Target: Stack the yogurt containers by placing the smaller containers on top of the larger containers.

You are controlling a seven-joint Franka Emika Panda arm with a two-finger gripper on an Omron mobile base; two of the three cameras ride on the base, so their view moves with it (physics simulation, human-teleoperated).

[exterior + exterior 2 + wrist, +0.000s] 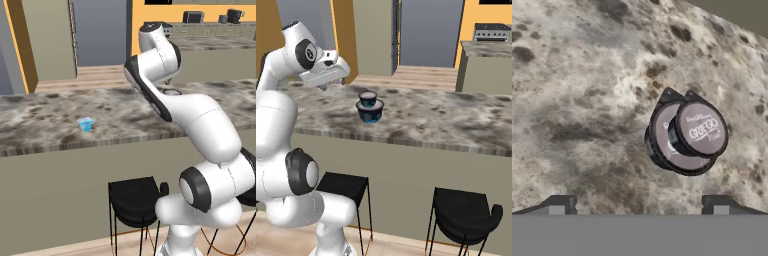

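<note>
Hand view: gripper point(638, 206) apart, empty; dark-blue cup point(662, 139) w/ small cup point(702, 129) atop ahead.

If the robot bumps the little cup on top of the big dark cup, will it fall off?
Probably, yes. The little cup seems to sit roughly centred on the flat lid of the big dark cup, with nothing holding it. Its round shape suggests it might roll once tipped.

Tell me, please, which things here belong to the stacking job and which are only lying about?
For the job: small dark cup, sitting on the large dark-blue cup; tiny light-blue cup, alone on the counter; open pincer.
Lying about: black stool; far appliances.
</note>
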